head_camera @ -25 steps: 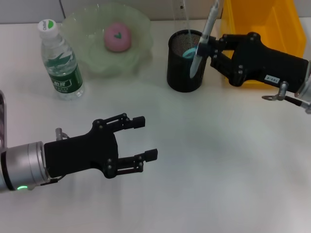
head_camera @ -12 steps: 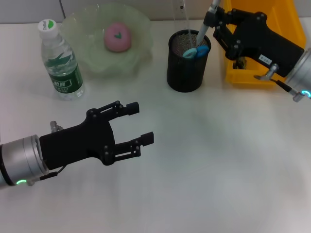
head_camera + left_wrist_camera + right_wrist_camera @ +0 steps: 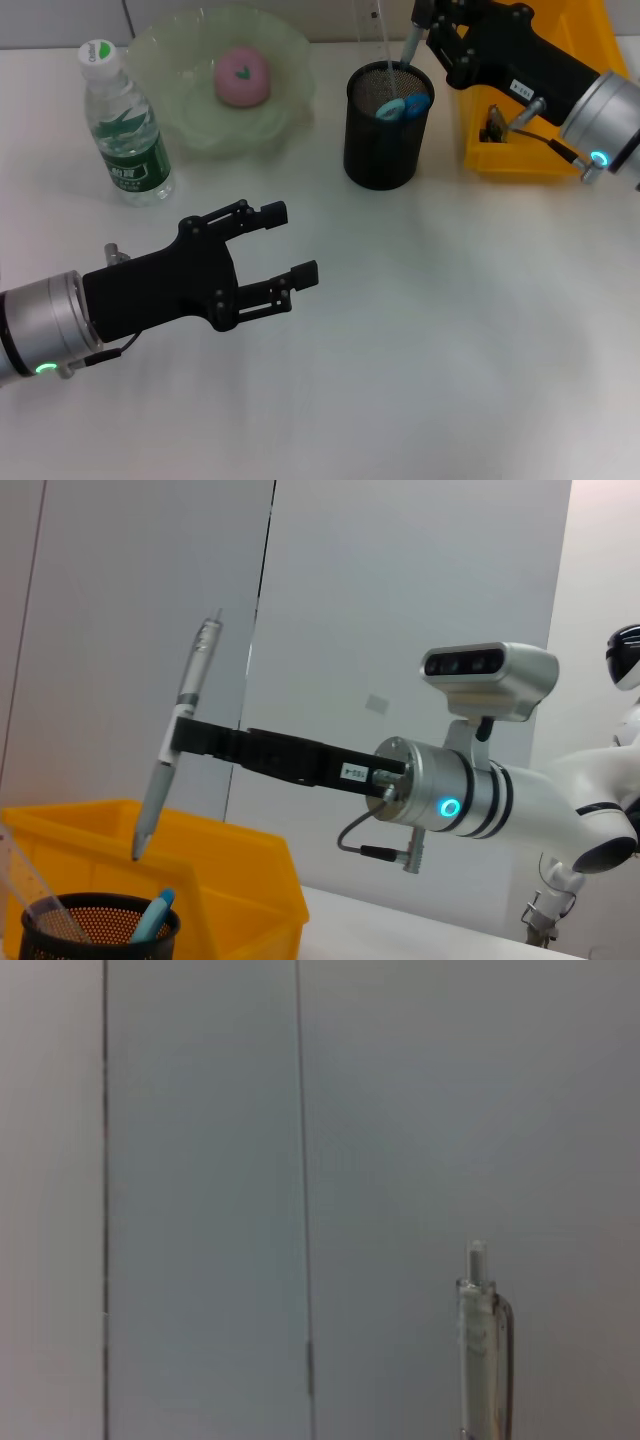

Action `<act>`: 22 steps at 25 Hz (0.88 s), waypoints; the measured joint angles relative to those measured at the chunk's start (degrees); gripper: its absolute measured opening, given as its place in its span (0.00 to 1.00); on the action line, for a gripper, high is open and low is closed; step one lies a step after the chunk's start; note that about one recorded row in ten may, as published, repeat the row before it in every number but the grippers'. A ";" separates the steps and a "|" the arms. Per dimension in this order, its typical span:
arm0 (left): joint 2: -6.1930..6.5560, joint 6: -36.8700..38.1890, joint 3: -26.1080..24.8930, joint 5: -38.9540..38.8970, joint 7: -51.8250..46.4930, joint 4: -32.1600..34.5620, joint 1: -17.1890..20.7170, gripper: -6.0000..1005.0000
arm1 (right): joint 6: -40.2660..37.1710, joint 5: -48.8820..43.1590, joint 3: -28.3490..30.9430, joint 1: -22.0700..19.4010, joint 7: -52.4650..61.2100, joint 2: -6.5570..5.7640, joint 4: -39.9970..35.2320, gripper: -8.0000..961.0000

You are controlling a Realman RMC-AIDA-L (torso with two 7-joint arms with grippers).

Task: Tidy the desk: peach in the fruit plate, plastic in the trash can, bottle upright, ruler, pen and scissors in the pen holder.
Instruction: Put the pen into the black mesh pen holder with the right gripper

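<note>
At the far left corner of the surface [image 3: 480, 350] I have the bottle [image 3: 124, 125] standing upright, cap on, so that item needs nothing more from me. Just beside it along the far edge, the peach [image 3: 242, 77] sits in the fruit plate [image 3: 180, 110], also settled. My left gripper [image 3: 285, 245] hangs idle over the near left of the surface, jaws wide and empty, kept low and clear of the work. Toward the middle of the far edge stands the pen holder [image 3: 382, 140], with the ruler [image 3: 379, 35] and the blue-handled scissors [image 3: 404, 104] already inside. My right gripper [image 3: 178, 730] holds the pen [image 3: 177, 740] near-vertical, tip down above the holder's mouth, jaws clamped on the barrel so it should drop in cleanly. The trash can [image 3: 575, 60] occupies the far right corner.
</note>
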 joint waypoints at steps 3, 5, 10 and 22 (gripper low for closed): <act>-0.05 -0.06 0.00 -0.29 -0.05 -0.74 -0.18 0.78 | 2.97 1.00 -0.26 0.83 0.38 0.05 0.30 0.14; -0.06 -0.03 0.00 -0.47 -0.05 -0.83 -0.25 0.78 | 4.61 1.51 -0.46 1.32 0.43 0.06 0.56 0.14; -0.09 0.18 0.00 -0.61 -0.59 -0.83 -0.38 0.78 | 7.49 1.32 -0.59 2.55 0.52 0.08 1.47 0.14; -0.09 0.20 0.00 -0.76 -0.66 -0.83 -0.63 0.78 | 16.91 1.04 -7.52 6.20 6.15 0.04 1.98 0.14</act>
